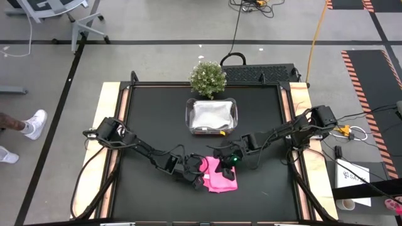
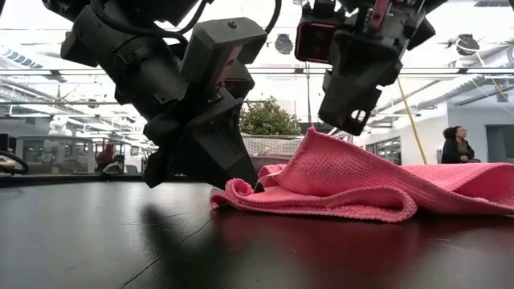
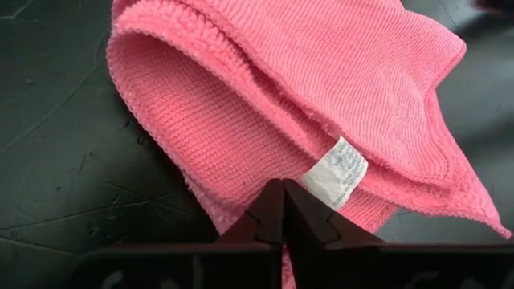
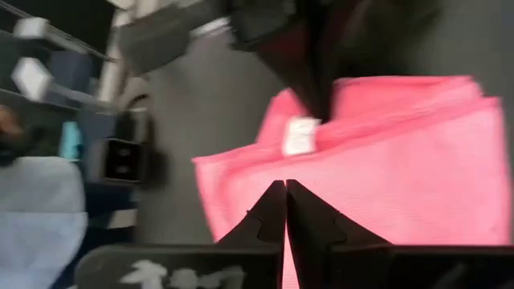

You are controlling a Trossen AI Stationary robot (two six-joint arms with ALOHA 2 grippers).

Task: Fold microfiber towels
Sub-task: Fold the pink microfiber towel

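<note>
Near the table's (image 1: 144,107) front edge, both grippers pinched shut — left gripper (image 3: 283,210) on the pink towel's (image 3: 321,88) hem, right gripper (image 4: 285,210) just above it — best lifted evenly.

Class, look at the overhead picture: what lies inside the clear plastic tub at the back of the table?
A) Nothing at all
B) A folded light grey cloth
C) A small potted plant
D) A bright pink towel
B: in the high view the clear tub holds a folded light grey cloth, while the pink towel lies on the table nearer the front and the plant stands behind the tub.
</note>
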